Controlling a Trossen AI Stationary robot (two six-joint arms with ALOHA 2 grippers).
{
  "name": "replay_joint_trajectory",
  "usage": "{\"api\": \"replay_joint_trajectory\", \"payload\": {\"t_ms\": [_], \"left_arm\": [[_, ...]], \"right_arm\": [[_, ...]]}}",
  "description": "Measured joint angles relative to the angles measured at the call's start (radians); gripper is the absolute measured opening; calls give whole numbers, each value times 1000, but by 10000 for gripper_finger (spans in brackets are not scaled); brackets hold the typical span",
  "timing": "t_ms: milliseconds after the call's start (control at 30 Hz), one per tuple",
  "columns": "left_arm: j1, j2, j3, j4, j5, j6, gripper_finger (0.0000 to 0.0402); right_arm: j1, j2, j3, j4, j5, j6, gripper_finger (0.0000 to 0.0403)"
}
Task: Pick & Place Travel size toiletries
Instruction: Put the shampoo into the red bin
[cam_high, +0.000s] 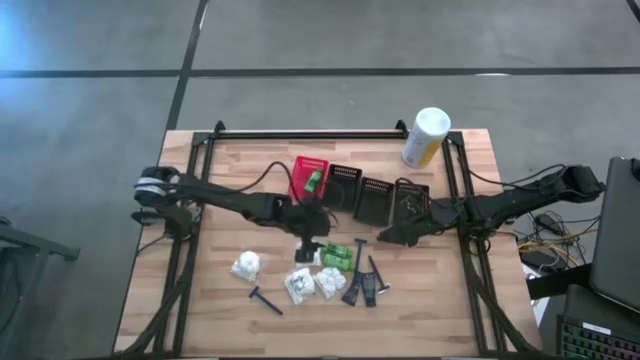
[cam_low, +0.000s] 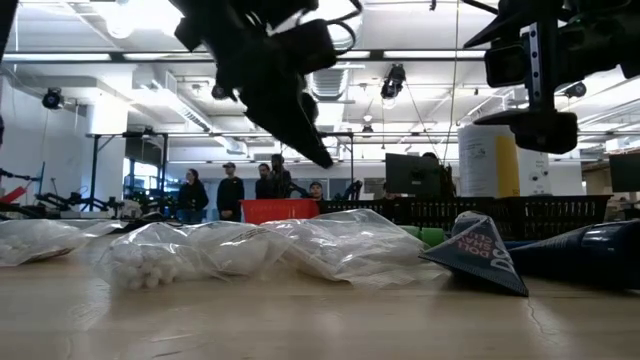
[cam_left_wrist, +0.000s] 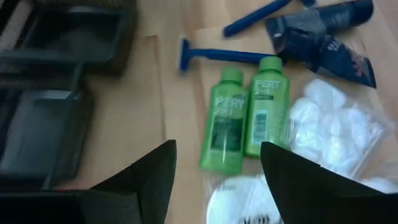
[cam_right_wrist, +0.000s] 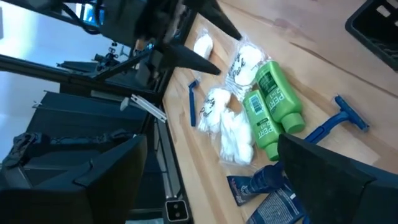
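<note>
Plainly a reach is in hand: the left gripper (cam_left_wrist: 214, 171) hovers, fingers partly open and empty, over two green bottles (cam_left_wrist: 242, 115) lying side by side on the worktop (cam_high: 210, 290) — next it must lower and close. Farther off, the right gripper (cam_high: 385, 236) waits open; basket contents are hard to make out.

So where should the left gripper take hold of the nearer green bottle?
Across the body of the green bottle, coming straight down. It lies flat beside its twin, touching, so the partly open left gripper probably has to wedge one finger between them.
</note>
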Motion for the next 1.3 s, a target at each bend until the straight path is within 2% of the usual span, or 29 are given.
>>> {"api": "replay_joint_trajectory", "payload": {"t_ms": [467,767,1033,1300], "left_arm": [[0,231,117,-22,32,61,236],[0,251,102,-50,43,45,232],[-1,253,98,-28,43,45,179],[-4,250,98,-25,35,4,177]], "right_arm": [[11,0,0,-4,2,3,342],[11,-1,0,-23,3,0,336],[11,-1,0,-23,6,-4,352],[11,-1,0,-23,26,-9,341]]}}
